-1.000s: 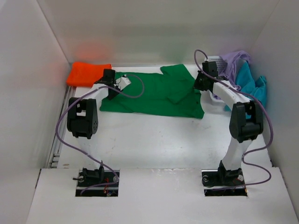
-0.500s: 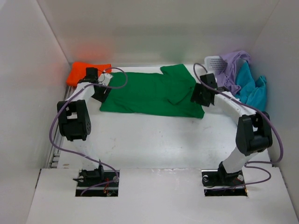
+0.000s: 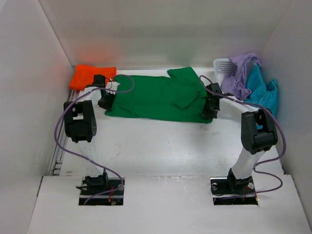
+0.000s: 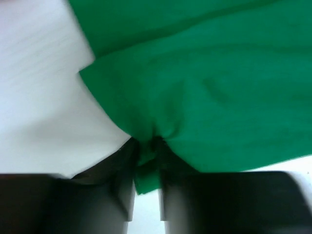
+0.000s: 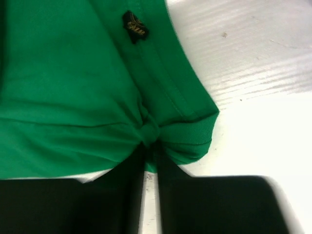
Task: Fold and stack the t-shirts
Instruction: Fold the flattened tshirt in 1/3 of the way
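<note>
The green shirt (image 3: 161, 97) lies spread across the back of the worktop (image 3: 161, 146). The left gripper (image 4: 146, 148) pinches its left end and the right gripper (image 5: 150, 141) its right end, both narrowed on bunched cloth. The orange shirt (image 3: 90, 77) sits far left, the lavender shirt (image 3: 241, 73) and teal shirt (image 3: 262, 91) heaped far right.

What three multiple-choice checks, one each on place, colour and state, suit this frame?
1. Where is the orange shirt? A far left corner; B far right corner; C near edge.
2. The spread-out shirt is: A teal; B green; C lavender.
3. The left hand and right hand are: A open above it; B pinching its edges; C shut on nothing.
Answers: 1A, it lies by the left wall; 2B, green cloth covers the middle; 3B, wrist views show cloth bunched between the fingers.
</note>
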Controlling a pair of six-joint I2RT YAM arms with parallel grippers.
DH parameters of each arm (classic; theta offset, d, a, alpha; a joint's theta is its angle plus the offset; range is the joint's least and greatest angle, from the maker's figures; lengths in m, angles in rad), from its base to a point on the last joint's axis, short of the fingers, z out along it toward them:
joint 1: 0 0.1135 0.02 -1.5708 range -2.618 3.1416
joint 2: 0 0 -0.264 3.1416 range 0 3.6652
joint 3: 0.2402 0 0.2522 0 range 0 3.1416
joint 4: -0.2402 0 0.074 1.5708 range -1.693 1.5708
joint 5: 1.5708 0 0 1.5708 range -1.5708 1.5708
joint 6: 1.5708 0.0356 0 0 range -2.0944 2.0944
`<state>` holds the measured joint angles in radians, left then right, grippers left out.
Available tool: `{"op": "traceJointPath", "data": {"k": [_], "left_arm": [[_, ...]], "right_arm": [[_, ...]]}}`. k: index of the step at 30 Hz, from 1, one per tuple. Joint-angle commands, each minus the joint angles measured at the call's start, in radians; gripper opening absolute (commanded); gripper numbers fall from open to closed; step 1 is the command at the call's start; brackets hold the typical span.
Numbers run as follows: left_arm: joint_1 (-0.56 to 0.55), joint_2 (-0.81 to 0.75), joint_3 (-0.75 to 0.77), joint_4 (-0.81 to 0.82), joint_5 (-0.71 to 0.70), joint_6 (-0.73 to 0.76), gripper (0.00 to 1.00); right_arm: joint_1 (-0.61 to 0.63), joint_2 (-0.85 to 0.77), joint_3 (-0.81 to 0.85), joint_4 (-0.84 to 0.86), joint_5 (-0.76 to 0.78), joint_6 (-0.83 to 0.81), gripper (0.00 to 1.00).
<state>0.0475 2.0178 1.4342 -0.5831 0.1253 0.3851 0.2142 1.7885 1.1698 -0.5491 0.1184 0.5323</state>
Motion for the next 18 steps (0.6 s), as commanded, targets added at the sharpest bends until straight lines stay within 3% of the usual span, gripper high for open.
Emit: {"op": "traceJointPath", "data": {"k": [1,3,12,16,18], "left_arm": [[-0.021,0.044,-0.015,-0.021,0.040,-0.017,0.06],[-0.007,0.010,-0.052,-0.020,0.036,0.003,0.00],[0.094,-0.280,-0.273,-0.073,-0.081,0.198,0.00],[0.108,-0.361,-0.365,-0.141,-0.113,0.236,0.00],[0.116,-0.398,-0.423,-0.184,-0.137,0.257,0.05]], "right_arm": [[-0.014,0.000,0.038,-0.034,-0.016,-0.002,0.07],[-0.019,-0.036,0.007,-0.040,-0.013,0.000,0.00],[-0.014,-0.253,-0.205,-0.123,0.003,0.027,0.00],[0.039,-0.314,-0.271,-0.172,0.000,0.067,0.00],[0.087,-0.349,-0.303,-0.218,0.004,0.099,0.00]]}}
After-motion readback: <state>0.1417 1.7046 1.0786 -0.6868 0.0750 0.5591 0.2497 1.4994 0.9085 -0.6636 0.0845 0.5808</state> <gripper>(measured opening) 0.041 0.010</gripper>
